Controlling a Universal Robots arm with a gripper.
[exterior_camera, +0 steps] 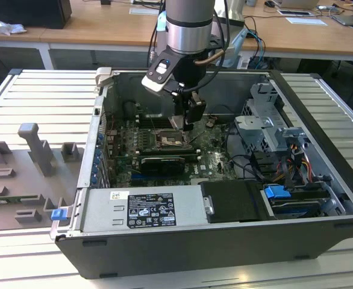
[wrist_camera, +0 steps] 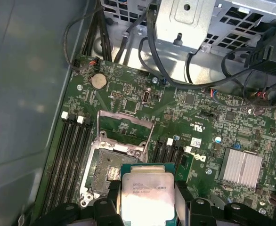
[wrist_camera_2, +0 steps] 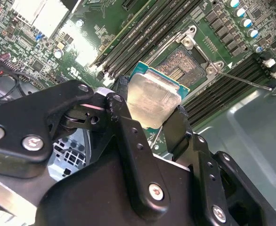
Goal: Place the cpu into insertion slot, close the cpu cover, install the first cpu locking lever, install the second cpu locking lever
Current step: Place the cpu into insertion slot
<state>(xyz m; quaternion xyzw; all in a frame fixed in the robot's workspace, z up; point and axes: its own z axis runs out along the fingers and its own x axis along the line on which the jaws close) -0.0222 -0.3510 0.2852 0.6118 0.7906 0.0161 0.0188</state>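
The black two-fingered tool is clamped on the thin, square, silvery-grey cpu, gripping two opposite edges. Near the centre of the exterior view it hangs inside the open dark computer case, above the square metal-rimmed insertion slot on the green circuit board, the cpu not yet seated; the dull-silver cpu cover stands tilted open

Pincer clamps cpu by two opposite edges, silvery face showing, partly over the open insertion slot. cpu cover swung back over green motherboard.
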